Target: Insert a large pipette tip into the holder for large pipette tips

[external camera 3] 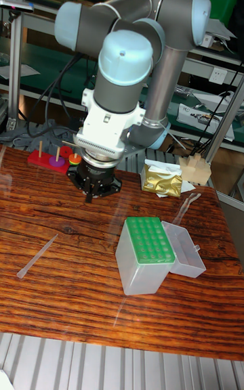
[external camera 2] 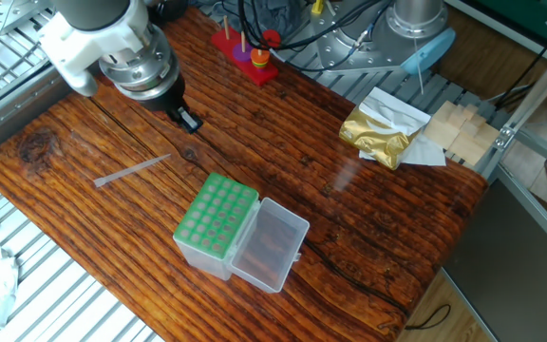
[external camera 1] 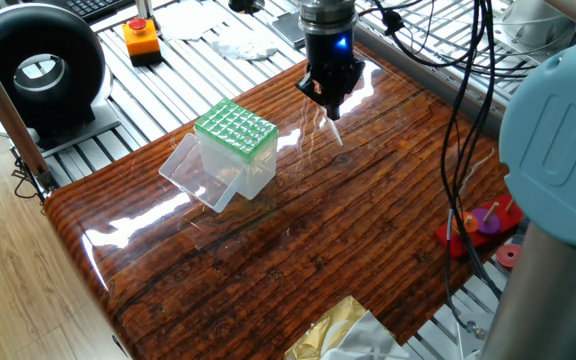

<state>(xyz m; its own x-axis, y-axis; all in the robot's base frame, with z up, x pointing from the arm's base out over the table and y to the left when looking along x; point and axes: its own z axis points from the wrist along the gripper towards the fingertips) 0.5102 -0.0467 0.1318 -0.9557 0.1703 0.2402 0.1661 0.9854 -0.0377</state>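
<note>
The large pipette tip (external camera 2: pixel 132 171) lies flat on the wooden table, a slim translucent cone; it also shows in the tall fixed view (external camera 3: pixel 37 255) at the left and just below the gripper in one fixed view (external camera 1: pixel 334 132). My gripper (external camera 2: pixel 188 121) hangs a little above the table beside the tip, looks shut and holds nothing. The holder for large pipette tips (external camera 2: pixel 216 216) is a clear box with a green grid top (external camera 1: pixel 235 129), standing mid-table with its clear lid (external camera 2: pixel 275 242) flipped open. The holder (external camera 3: pixel 150 242) is apart from both tip and gripper.
A red base with pegs and rings (external camera 2: pixel 245 51) stands at the table's edge near the arm's base. A gold foil bag (external camera 2: pixel 378 133) and wooden blocks (external camera 2: pixel 459 128) lie at another edge. An orange button box (external camera 1: pixel 141 38) and a black round device (external camera 1: pixel 38 68) sit off the table.
</note>
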